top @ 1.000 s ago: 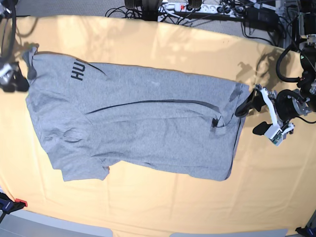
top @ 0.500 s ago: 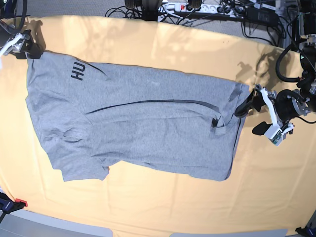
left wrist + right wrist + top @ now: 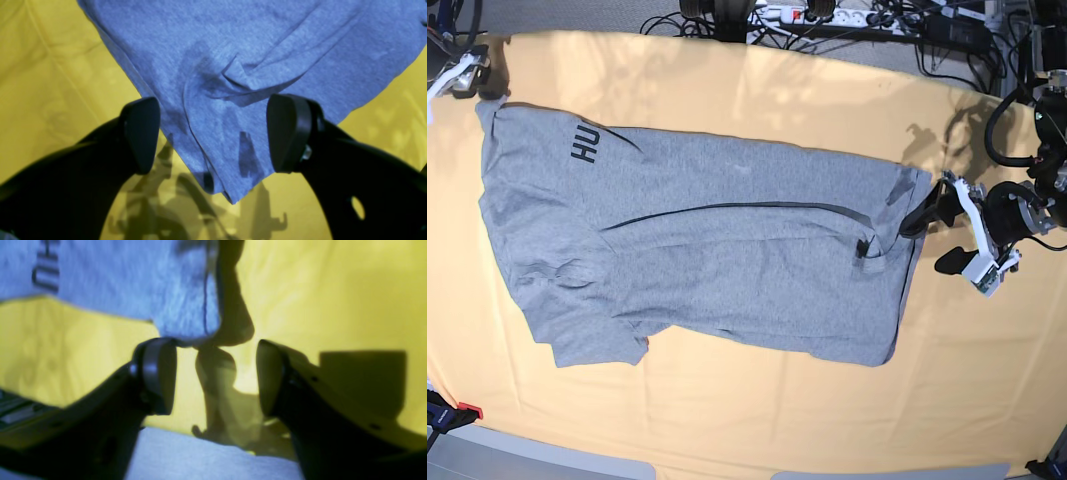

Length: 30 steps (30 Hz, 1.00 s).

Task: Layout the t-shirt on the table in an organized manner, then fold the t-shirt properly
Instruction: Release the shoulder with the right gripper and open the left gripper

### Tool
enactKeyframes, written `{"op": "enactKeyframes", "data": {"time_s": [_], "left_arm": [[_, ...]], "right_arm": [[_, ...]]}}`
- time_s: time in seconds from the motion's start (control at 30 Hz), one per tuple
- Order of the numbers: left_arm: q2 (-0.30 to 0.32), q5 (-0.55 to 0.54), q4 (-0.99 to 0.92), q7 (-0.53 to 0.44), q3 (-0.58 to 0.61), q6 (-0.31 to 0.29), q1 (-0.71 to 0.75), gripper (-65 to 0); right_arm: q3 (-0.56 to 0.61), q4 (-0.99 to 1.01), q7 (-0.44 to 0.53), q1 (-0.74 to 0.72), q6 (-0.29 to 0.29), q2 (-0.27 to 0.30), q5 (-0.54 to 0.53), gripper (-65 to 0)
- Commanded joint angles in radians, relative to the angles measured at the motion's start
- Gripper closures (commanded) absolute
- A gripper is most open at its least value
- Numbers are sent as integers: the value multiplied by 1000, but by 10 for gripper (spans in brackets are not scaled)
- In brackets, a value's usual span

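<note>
Base view, t-shirt (image 3: 697, 250) flat on table (image 3: 757, 410), wide bare margins; both claws agape, empty

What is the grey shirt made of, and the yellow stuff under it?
The t-shirt looks like soft knitted cotton: speckled grey, matte, and it creases and folds easily. Black letters are printed on it, probably ink. The table is covered in a thin yellow-orange cloth, also matte, with wrinkles and fold lines. What lies under the cloth cannot be seen.
</note>
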<state>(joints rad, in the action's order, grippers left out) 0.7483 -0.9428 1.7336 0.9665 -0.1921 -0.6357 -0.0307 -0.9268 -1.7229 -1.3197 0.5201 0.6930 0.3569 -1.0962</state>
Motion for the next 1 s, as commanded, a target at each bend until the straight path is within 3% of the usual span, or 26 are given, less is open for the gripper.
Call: {"op": "enactKeyframes", "data": {"time_s": [0.0, 0.07, 0.27, 0.53, 0.67, 0.83, 0.9, 0.97], "left_arm": [[19, -19, 13, -23, -14, 1, -19, -496], [19, -19, 13, -23, -14, 1, -19, -496], [19, -19, 13, -23, -14, 1, -19, -496], [19, -27, 13, -24, -14, 0, -19, -496], [18, -27, 13, -24, -14, 1, -19, -496], [18, -27, 13, -24, -14, 1, -19, -496], [18, -27, 13, -24, -14, 1, -19, -496], [18, -27, 13, -24, -14, 1, -19, -496]], "right_arm": [[-9, -15, 17, 3, 5, 16, -2, -320], [-9, -15, 17, 2, 5, 14, -15, -286], [-9, -15, -58, 3, 5, 7, -156, -287], [-7, -15, -57, 0, 5, 3, -166, -287], [-7, -15, -54, 0, 5, 3, -217, -359], [-6, -15, -42, 0, 5, 1, -206, -358], [-4, -15, -41, -1, 5, -2, -205, -302], [-3, -15, -42, -6, 5, -8, -197, -166]]}}
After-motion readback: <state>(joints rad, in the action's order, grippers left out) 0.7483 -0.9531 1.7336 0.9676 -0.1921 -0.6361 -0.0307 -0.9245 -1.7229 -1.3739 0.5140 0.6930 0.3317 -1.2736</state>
